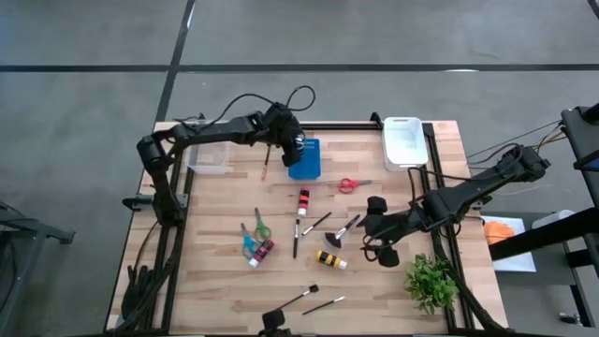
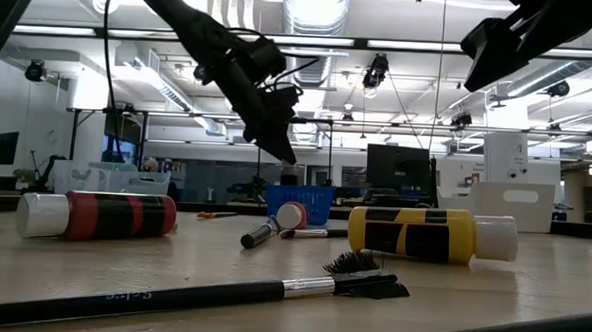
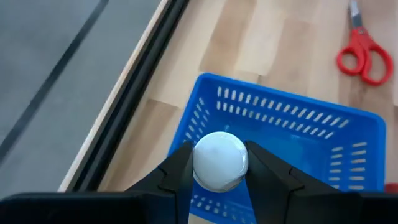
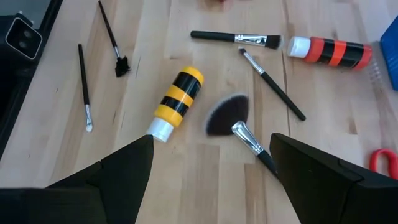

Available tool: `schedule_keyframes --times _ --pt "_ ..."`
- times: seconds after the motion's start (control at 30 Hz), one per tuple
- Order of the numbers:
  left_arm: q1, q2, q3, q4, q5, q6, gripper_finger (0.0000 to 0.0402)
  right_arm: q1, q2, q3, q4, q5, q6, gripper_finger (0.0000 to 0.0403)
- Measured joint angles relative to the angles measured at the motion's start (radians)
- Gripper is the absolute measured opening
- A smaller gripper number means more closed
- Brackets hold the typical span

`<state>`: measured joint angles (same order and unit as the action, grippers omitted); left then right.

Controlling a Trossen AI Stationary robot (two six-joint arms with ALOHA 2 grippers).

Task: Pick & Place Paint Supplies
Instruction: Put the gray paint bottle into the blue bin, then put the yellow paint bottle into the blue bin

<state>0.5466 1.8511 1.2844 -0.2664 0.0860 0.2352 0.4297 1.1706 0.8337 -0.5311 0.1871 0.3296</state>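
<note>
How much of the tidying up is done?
Nothing shows in the blue basket yet. The left pincer holds a white-capped bottle over it. Left on the table: red scissors, a yellow bottle, a red bottle, a fan brush and more. The right pincer hangs open above them.

A pale wooden tabletop (image 1: 215, 281) carries a bright blue slatted holder (image 1: 306, 159) near its far edge and red-handled scissors (image 1: 349, 185) beside it. A white-capped bottle (image 3: 220, 159) sits between the left gripper's (image 3: 219, 171) dark fingers. Toward the middle lie a red-and-black striped bottle (image 4: 329, 51) and a yellow-and-black striped bottle (image 4: 176, 99), both white-capped, with a dark fan brush (image 4: 227, 116). A white tray (image 1: 404, 142) fills the far right corner; a green plant (image 1: 431, 281) the near right.
</note>
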Motion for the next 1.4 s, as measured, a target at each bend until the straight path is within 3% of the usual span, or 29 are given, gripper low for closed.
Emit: schedule_keyframes --times 0.6,0.97,1.4 --pt "0.006 -0.001 -0.068 0.075 0.003 0.000 0.0122 0.000 0.008 0.006 0.022 -0.001 -0.038 0.0320" --pt "0.006 -0.001 -0.068 0.097 0.001 -0.001 0.0231 0.000 0.008 0.007 0.023 -0.001 -0.038 0.0320" --pt "0.003 -0.065 -0.017 0.112 0.003 0.046 0.0242 0.000 0.008 0.008 0.025 -0.003 -0.038 0.0320"
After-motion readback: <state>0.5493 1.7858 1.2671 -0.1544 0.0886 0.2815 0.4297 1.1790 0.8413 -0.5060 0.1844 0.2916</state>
